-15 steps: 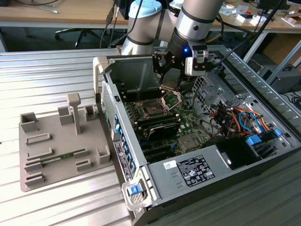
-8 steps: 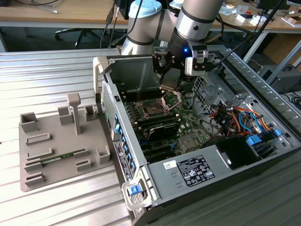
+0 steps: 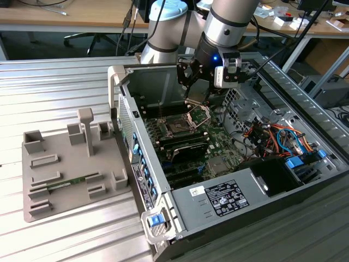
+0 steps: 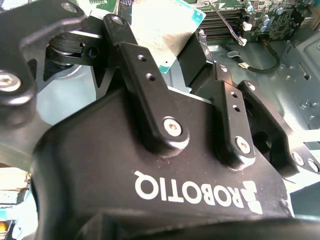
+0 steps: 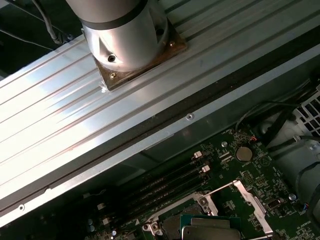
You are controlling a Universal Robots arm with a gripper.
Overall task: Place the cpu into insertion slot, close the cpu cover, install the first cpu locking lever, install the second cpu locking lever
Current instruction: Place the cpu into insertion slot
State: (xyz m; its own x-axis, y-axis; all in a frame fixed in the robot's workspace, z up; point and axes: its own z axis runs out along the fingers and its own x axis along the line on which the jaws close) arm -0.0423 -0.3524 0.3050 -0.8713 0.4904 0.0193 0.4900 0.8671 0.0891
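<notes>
Claw (image 3: 195,101) closed on the cpu (image 4: 162,32), which is held by opposite edges just above the insertion slot (image 3: 177,126) inside an open computer case (image 3: 130,117). The cpu cover (image 5: 252,207) is raised. The chip is judged light, stiff and fragile, best gripped at its edges.

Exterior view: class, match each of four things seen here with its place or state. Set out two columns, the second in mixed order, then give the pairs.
Things:
A. grey tray
B. metal cover
C. gripper
D. socket

Places or states:
1. swung up, open
2. black square set in the green board
3. on the ribbed table, at the exterior view's left of the computer case
4. over the board, inside the case

Pairs: A-3; B-1; C-4; D-2
</notes>
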